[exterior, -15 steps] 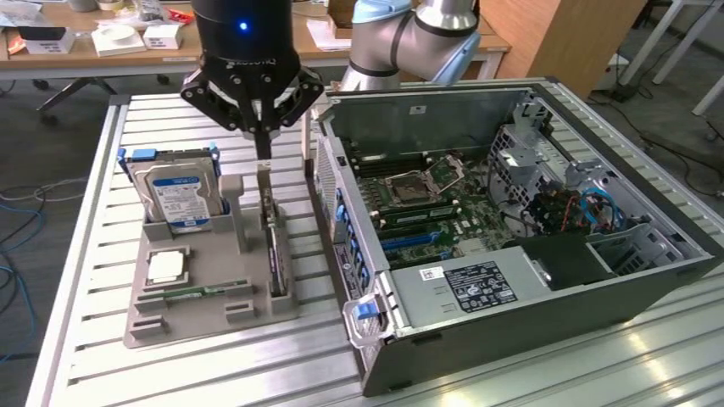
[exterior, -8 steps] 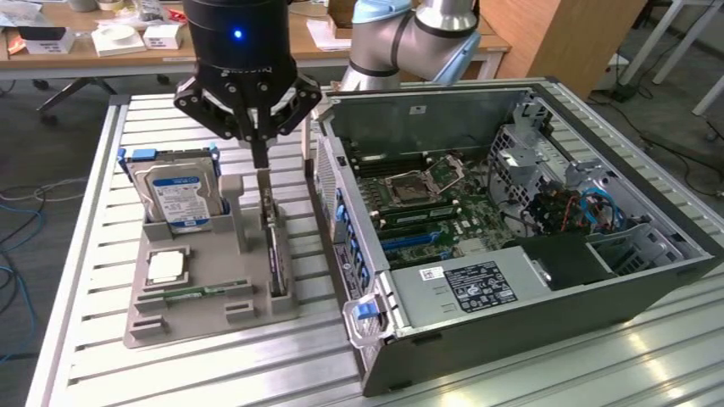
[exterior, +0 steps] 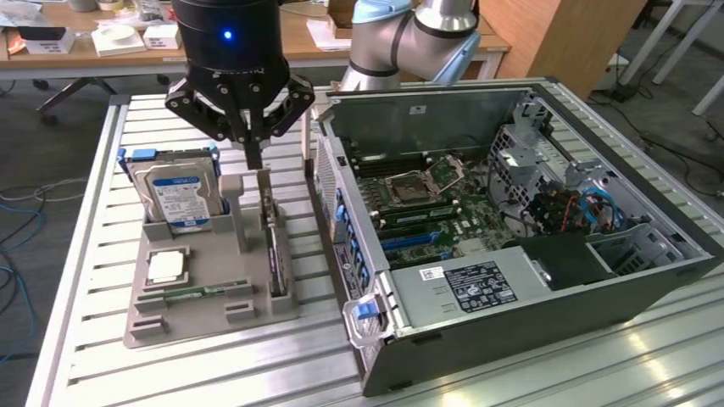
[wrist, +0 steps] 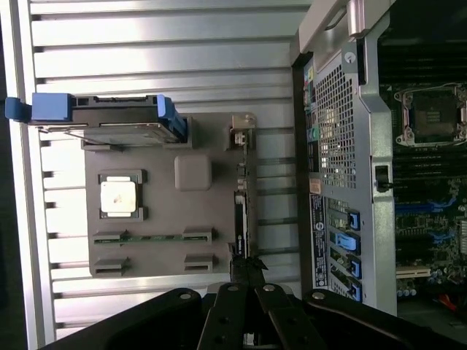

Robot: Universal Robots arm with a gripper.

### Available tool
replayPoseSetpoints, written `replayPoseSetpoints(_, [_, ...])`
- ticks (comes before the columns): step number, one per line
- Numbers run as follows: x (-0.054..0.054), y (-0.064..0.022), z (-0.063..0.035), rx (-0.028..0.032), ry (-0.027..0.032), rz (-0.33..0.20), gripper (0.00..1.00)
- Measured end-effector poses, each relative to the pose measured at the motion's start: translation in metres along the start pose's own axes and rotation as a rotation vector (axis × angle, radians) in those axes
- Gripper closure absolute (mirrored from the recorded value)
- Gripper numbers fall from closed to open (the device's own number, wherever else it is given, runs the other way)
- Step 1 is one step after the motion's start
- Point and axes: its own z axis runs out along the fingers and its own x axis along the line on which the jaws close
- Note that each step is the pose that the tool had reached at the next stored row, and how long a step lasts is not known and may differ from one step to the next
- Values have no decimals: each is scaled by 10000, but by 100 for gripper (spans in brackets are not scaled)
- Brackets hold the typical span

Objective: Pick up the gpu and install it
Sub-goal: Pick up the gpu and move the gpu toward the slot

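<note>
The gripper, closed narrow above the tray, hovers above the gpu standing edge-on in the tray's side slot; keep it centred and pull vertically once the gpu is gripped.

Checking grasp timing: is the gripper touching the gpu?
No. The gripper is still above the gpu, with a gap between them.
</note>
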Motion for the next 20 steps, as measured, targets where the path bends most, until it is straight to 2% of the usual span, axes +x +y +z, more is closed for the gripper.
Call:
replayPoseSetpoints(11, [0, 0, 0, 0, 0, 0, 89])
replayPoseSetpoints(12, [0, 0, 0, 0, 0, 0, 83])
replayPoseSetpoints(13, [0, 0, 0, 0, 0, 0, 83])
replayPoseSetpoints(15, [0, 0, 0, 0, 0, 0, 71])
replayPoseSetpoints(16, [0, 0, 0, 0, 0, 0, 71])
replayPoseSetpoints(18, [0, 0, 0, 0, 0, 0, 59])
replayPoseSetpoints(19, [0, 0, 0, 0, 0, 0, 59])
replayPoseSetpoints(20, [0, 0, 0, 0, 0, 0, 53])
